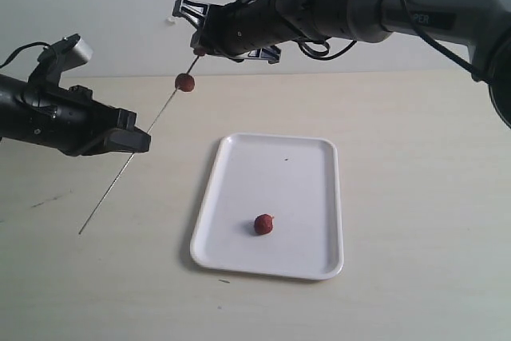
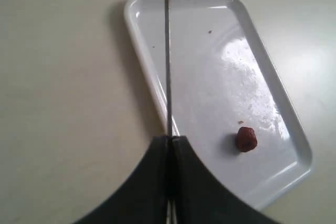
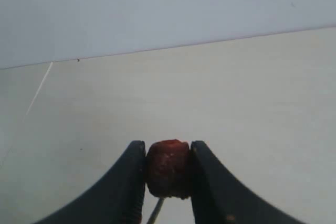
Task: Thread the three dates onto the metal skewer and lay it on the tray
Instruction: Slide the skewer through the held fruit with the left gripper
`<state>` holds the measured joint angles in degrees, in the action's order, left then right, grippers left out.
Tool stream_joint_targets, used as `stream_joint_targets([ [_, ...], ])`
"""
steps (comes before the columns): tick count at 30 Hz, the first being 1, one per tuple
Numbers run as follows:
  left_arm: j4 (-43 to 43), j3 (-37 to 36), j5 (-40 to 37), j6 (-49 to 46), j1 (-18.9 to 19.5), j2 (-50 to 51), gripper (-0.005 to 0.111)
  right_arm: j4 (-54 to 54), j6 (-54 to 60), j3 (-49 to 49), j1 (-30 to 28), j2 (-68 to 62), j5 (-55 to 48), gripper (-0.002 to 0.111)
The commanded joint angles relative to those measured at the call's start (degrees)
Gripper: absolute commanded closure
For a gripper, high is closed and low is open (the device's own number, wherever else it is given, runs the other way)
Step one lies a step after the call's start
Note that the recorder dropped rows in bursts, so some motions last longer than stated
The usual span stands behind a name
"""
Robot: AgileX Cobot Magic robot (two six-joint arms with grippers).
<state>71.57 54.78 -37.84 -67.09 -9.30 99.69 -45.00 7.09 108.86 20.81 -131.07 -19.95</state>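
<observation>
My left gripper is shut on the metal skewer, which slants up to the right above the table; it also shows as a thin rod in the left wrist view. One date is threaded partway along it. My right gripper is shut on a second date at the skewer's upper tip, with the rod entering it from below. A third date lies loose on the white tray, also seen in the left wrist view as a date on the tray.
The tray lies flat on the beige table, right of the skewer's lower end. A pale wall stands behind the table's far edge.
</observation>
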Motion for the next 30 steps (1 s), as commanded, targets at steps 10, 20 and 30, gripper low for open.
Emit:
stream_joint_targets([
  [10, 2.7, -0.1, 2.2, -4.9, 0.0, 0.1, 0.107, 0.0, 1.4, 0.2, -0.1, 0.3, -0.2, 0.08],
  [20, 7.1, -0.1, -0.9, -11.0, 0.0, 0.1, 0.107, 0.0, 1.8, 0.2, -0.1, 0.3, -1.3, 0.08],
  [30, 12.3, -0.1, -0.4, -13.6, 0.0, 0.1, 0.107, -0.1, 2.9, 0.2, -0.1, 0.3, -3.1, 0.08],
])
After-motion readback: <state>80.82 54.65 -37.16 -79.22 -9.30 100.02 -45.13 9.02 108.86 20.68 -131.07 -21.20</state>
